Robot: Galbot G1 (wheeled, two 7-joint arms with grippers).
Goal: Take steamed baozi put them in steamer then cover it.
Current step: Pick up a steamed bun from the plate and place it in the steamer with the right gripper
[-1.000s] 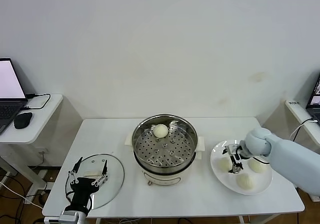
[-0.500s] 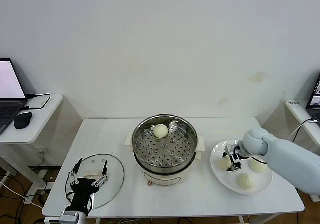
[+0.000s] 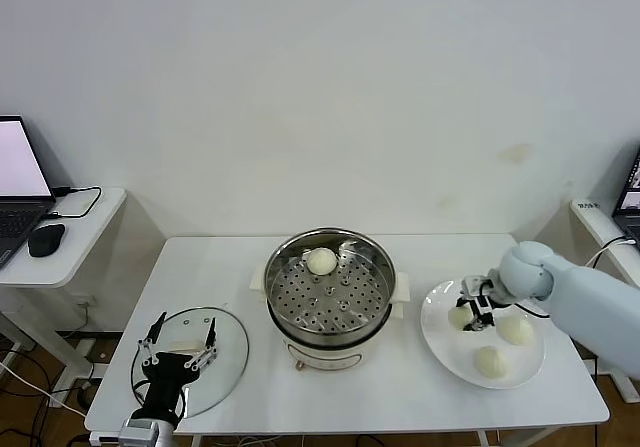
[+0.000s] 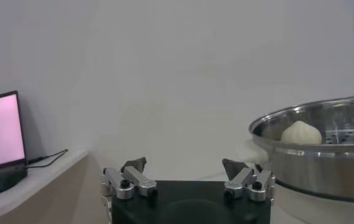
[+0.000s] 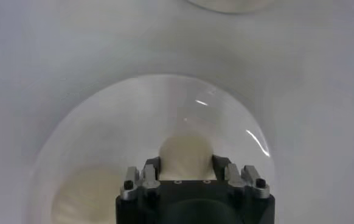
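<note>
One steamed baozi [image 3: 321,261] lies on the perforated tray of the steamer [image 3: 328,312] at mid-table. My right gripper [image 3: 467,311] is over the white plate [image 3: 443,353] on the right, shut on a second off-white baozi [image 3: 458,319]. The right wrist view shows that baozi [image 5: 187,149] pinched between both fingers of the right gripper [image 5: 187,163]. Two more baozi [image 3: 516,330] [image 3: 490,362] rest on the plate. The glass cover [image 3: 228,352] lies flat at front left. My left gripper [image 3: 180,353] hovers over it, open and holding nothing.
A side desk at far left carries a laptop [image 3: 18,192] and a mouse [image 3: 45,239]. In the left wrist view the steamer rim [image 4: 323,159] stands close by, the baozi [image 4: 300,133] inside it. Bare tabletop lies between steamer and plate.
My right gripper has closed on the baozi at the plate's left side and has drawn slightly up and back. The left arm has stayed still.
</note>
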